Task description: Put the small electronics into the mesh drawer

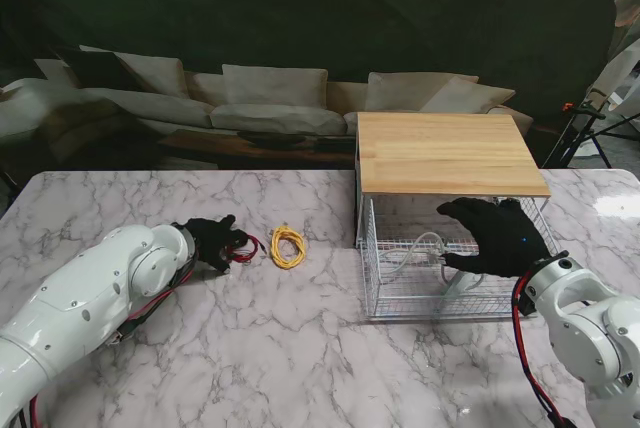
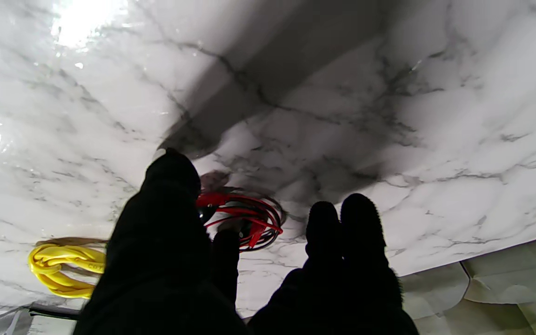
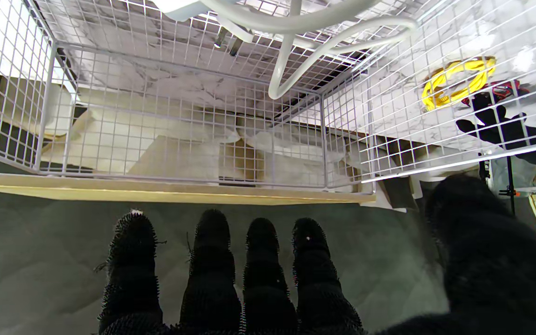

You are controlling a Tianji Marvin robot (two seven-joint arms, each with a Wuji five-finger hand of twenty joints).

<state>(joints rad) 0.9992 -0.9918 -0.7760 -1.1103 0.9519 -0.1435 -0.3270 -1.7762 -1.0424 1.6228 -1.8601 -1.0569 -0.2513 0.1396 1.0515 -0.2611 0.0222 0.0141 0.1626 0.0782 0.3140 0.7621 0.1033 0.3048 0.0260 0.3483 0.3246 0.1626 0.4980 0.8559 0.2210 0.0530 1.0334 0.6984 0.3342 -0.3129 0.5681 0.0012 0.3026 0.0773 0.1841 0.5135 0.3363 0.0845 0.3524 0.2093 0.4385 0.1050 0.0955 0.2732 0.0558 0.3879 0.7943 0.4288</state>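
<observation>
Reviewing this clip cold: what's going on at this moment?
The right hand hangs open over the pulled-out mesh drawer, where a white cable already lies. The left hand is at the red cable on the table; whether it grips it is unclear. The yellow cable lies loose to its right.

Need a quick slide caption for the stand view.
Left hand reaches the red cable; right hand hovers open over the mesh drawer.

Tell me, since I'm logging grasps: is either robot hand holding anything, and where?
Nothing is held. Left robot hand rests at the red cable; right robot hand hovers open over the mesh drawer.
</observation>
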